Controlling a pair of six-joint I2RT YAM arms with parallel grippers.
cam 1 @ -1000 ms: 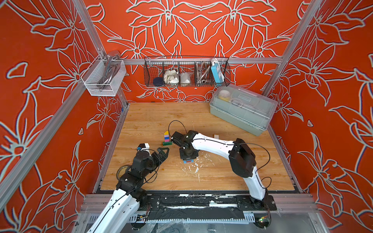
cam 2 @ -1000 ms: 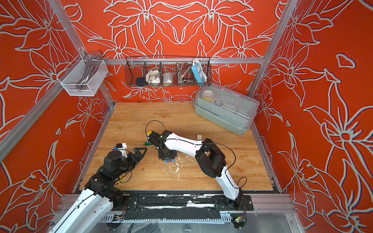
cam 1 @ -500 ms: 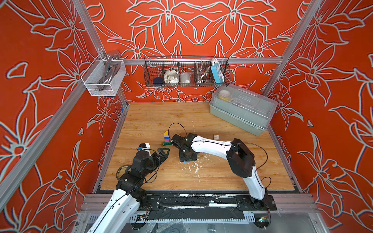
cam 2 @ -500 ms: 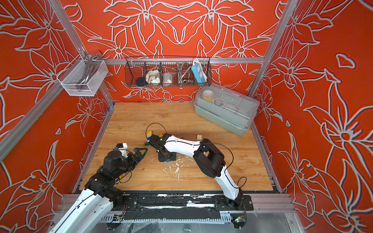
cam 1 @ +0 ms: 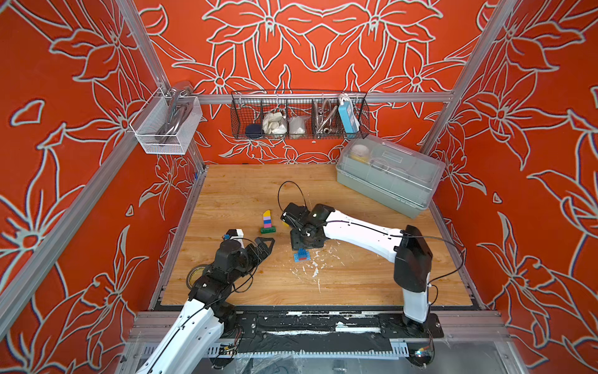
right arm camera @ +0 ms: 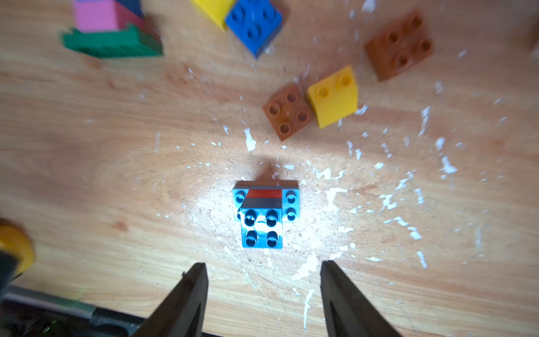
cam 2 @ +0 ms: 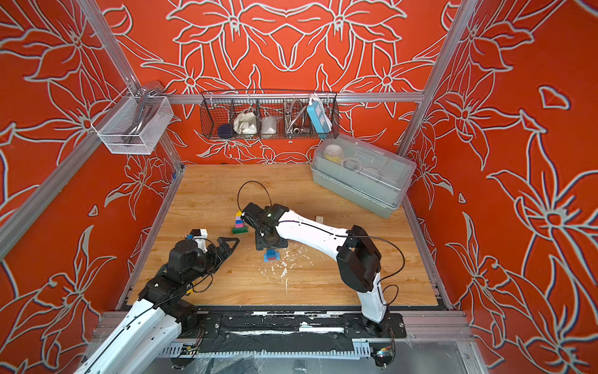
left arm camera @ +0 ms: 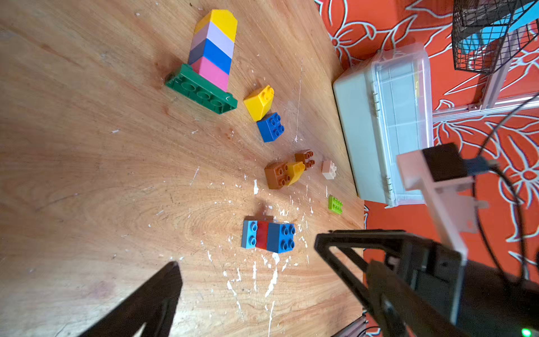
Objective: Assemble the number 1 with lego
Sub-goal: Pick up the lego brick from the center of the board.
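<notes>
A wooden table [cam 1: 356,291] is sitting inside an orange flower-patterned enclosure. The lego is lying mid-table. A tower [cam 1: 268,221] with a dark green base, then pink, blue, lilac and yellow, appears to be lying on its side. Near it, among white flecks, a small stack [right arm camera: 262,216] of light blue, red and blue is standing. Loose yellow [left arm camera: 259,102], blue [left arm camera: 271,127], brown [left arm camera: 277,174] and lime [left arm camera: 335,204] bricks are lying scattered beyond.

The right gripper [right arm camera: 262,264] is pointing down just beside the small stack, its fingers parted and grasping nothing. The left gripper [cam 1: 263,246] is hovering near the tower, spread wide and empty.

On the back wall a black wire basket [cam 1: 299,136] is holding a dark round item, crumpled white material, a metal hose and a blue power strip. A white mesh basket [cam 1: 165,142] on the side rail is holding metal tools. A clear lidded box [cam 1: 388,191] is resting on the table's far corner, with a round white and yellow item showing inside.
</notes>
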